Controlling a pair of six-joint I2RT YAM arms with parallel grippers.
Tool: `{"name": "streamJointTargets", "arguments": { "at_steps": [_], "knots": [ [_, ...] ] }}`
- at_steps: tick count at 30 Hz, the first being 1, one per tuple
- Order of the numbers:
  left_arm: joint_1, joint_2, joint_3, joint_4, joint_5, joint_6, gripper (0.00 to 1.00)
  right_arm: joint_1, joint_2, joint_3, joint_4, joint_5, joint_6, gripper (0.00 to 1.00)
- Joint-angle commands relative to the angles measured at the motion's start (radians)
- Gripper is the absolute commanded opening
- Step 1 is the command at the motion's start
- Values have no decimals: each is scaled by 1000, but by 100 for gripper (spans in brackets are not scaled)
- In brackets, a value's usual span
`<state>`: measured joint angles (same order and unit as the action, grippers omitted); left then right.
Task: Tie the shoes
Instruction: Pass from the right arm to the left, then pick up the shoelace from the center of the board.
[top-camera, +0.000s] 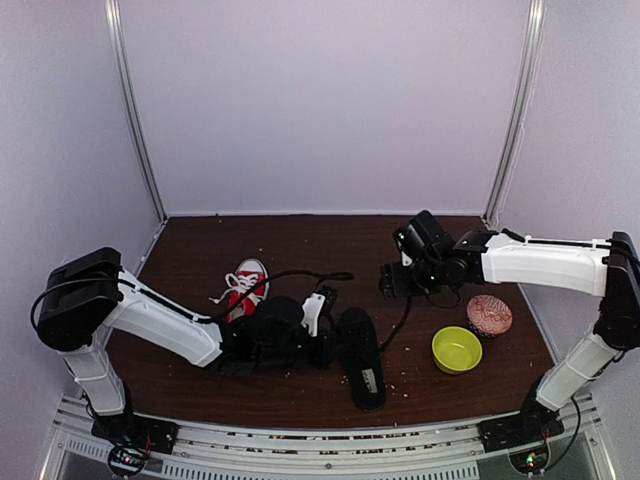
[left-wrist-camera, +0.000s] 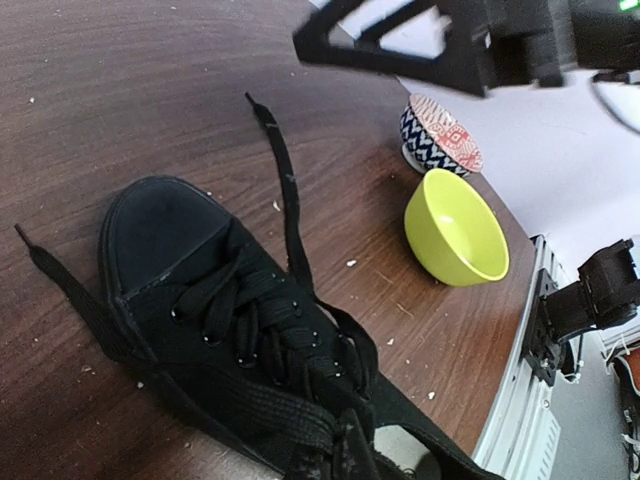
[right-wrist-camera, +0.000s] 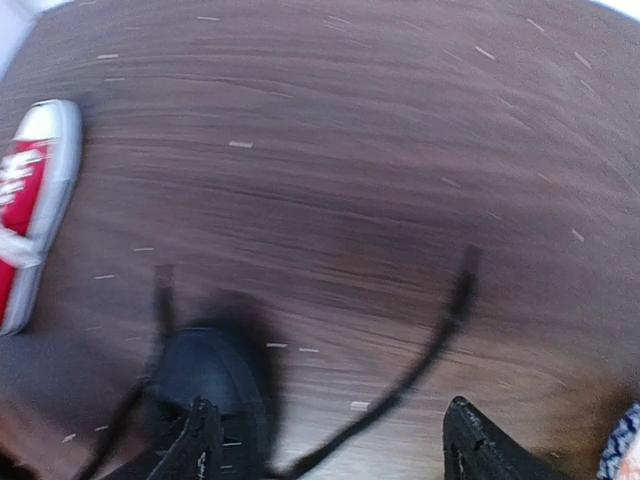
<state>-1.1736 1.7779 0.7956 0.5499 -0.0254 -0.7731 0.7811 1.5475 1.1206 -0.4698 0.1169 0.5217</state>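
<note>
The black shoe (left-wrist-camera: 190, 270) lies on the brown table, toe pointing away from my left wrist camera. My left gripper (left-wrist-camera: 340, 455) is shut on black material at its ankle opening; I cannot tell whether that is lace or collar. One loose black lace (left-wrist-camera: 285, 180) trails toward the bowls, and another lace end (left-wrist-camera: 45, 262) lies left of the toe. My right gripper (right-wrist-camera: 335, 450) hangs open above the table beyond the black shoe's toe (right-wrist-camera: 205, 370), with the slack lace (right-wrist-camera: 420, 360) below it. The red shoe (top-camera: 246, 288) with white laces stands behind the left arm.
A yellow-green bowl (top-camera: 456, 349) and a patterned bowl (top-camera: 489, 314) sit at the right, close to the right arm. Small crumbs dot the table (top-camera: 300, 240). A metal rail (top-camera: 300, 440) runs along the near edge.
</note>
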Motion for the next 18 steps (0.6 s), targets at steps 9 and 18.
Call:
{"name": "streamJointTargets", "arguments": {
  "at_steps": [9, 18],
  "knots": [
    [-6, -46, 7, 8, -10, 5, 0, -72, 143, -82, -73, 26, 163, 67],
    [-6, -46, 29, -31, -21, 30, 0, -72, 278, -21, -49, 4, 183, 53]
  ]
}}
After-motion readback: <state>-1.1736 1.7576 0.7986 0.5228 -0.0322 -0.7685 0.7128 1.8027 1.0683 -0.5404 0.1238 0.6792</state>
